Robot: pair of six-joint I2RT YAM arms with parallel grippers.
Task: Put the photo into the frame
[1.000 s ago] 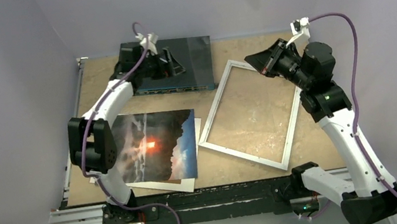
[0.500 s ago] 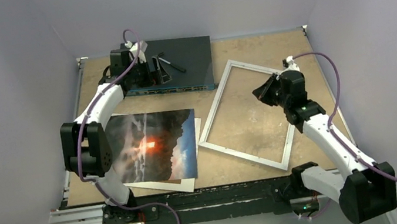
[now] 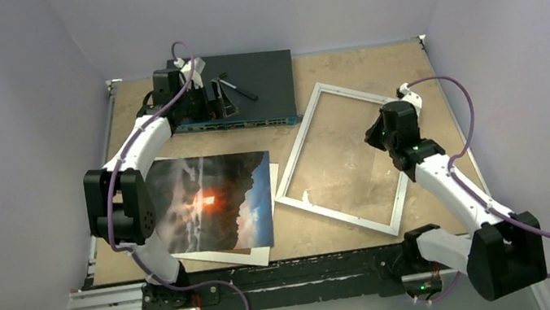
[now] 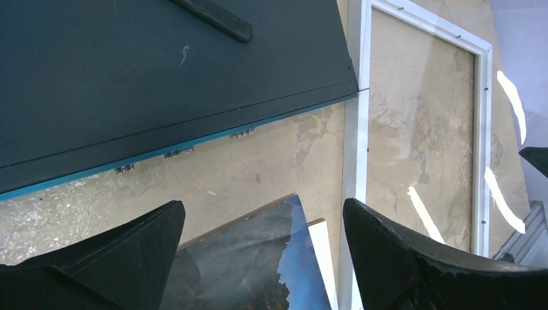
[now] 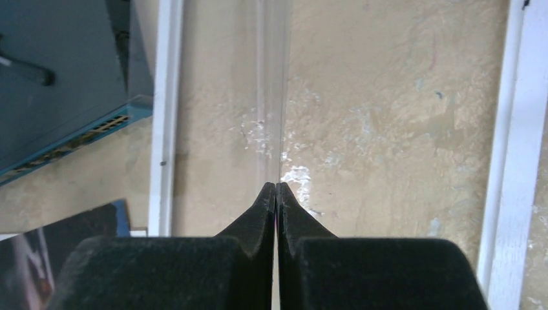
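The photo point(image 3: 217, 201) lies flat at the front left, dark with an orange glow and a blue right edge; its corner shows in the left wrist view point(image 4: 258, 271). The white frame point(image 3: 299, 143) lies right of it on the table point(image 4: 354, 161) point(image 5: 167, 97). My right gripper point(image 3: 374, 136) point(image 5: 276, 184) is low over the frame's right part, shut on the edge of a clear glass pane point(image 5: 271, 97) seen edge-on. My left gripper point(image 3: 218, 98) point(image 4: 262, 213) is open and empty, at the front edge of the dark box at the back left.
A dark network switch box point(image 3: 260, 75) point(image 4: 129, 64) sits at the back with a black tool point(image 3: 241, 88) on it. A white mat sheet point(image 3: 273, 176) and a brown board point(image 3: 241, 250) stick out under the photo. Walls close in on three sides.
My right arm has come down from high at the back right to low over the frame, still shut on the pane. My left gripper shifted slightly left over the box, then held still.
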